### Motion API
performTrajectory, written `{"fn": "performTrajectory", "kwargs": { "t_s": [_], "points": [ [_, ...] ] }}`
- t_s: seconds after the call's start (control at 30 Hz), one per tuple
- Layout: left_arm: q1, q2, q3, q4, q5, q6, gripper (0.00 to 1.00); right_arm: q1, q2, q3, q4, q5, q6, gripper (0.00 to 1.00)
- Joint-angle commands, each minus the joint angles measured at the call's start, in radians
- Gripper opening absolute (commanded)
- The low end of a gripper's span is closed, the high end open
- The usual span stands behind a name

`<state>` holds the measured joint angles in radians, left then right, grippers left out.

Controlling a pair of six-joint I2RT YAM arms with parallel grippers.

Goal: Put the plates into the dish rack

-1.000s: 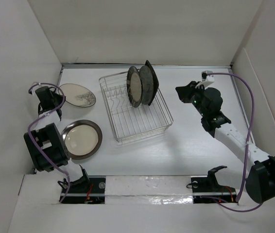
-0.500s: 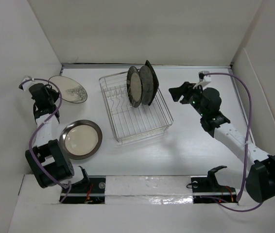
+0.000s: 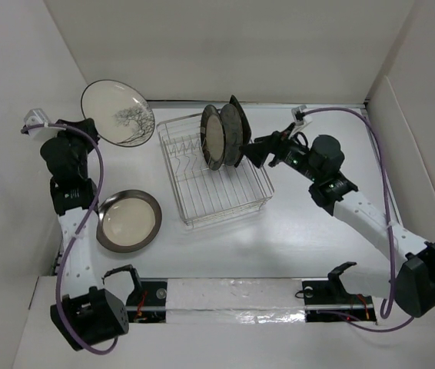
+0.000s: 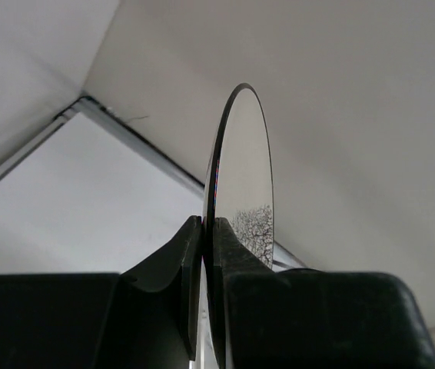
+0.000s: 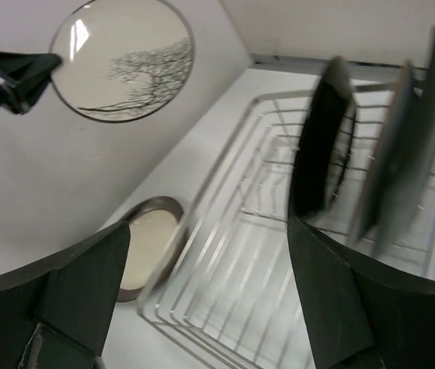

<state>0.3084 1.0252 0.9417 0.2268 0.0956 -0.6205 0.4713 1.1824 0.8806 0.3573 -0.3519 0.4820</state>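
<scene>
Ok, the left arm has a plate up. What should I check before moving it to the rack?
1. Grip: left gripper is shut on the tree-pattern plate at its rim: ok.
2. Clearance: that plate is held off the table: ok.
3. Free slots: the near half of the dish rack is bare: ok.
4. Right gripper: open, close beside the standing plates; whether it touches them: cannot tell.
5. Brown-rimmed plate: flat, left of the rack, below the path: ok.
6. Held plate lined up with the slots: cannot tell.

White arm links (image 3: 367, 219), black joints (image 3: 64, 157), purple cables (image 3: 390, 207), black claw fingers (image 5: 79, 296)
</scene>
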Motion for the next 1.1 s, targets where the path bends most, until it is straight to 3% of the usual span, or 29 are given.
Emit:
{"fn": "performTrajectory", "kwargs": {
  "t_s": [0.0, 0.3, 0.73, 0.83, 0.93, 0.97, 1.03, 1.07],
  "points": [
    [-0.014, -0.102, -0.010, 0.183, 0.091, -0.108, 0.00, 0.038, 0.045, 0.087, 0.124, -0.100, 0.061, 0.89],
    [-0.081, -0.281, -0.106, 0.190, 0.219, -0.196, 0.00, 0.116, 0.275, 0.326, 0.117, -0.185, 0.110, 0.94],
    [-0.134, -0.405, -0.241, 0.266, 0.410, -0.303, 0.00, 0.173, 0.482, 0.416, 0.127, -0.202, 0.171, 0.96],
    [-0.143, -0.401, -0.256, 0.273, 0.446, -0.308, 0.00, 0.173, 0.497, 0.400, 0.254, -0.260, 0.248, 0.94],
    [-0.143, -0.405, -0.291, 0.316, 0.501, -0.338, 0.00, 0.182, 0.526, 0.411, 0.293, -0.286, 0.279, 0.79],
    [-0.143, -0.407, -0.306, 0.321, 0.510, -0.343, 0.00, 0.182, 0.530, 0.412, 0.305, -0.295, 0.280, 0.58],
    [-0.143, -0.421, -0.313, 0.293, 0.495, -0.305, 0.00, 0.182, 0.530, 0.396, 0.334, -0.302, 0.290, 0.27],
    [-0.143, -0.425, -0.313, 0.267, 0.480, -0.279, 0.00, 0.182, 0.530, 0.385, 0.374, -0.306, 0.309, 0.05]
  ]
}}
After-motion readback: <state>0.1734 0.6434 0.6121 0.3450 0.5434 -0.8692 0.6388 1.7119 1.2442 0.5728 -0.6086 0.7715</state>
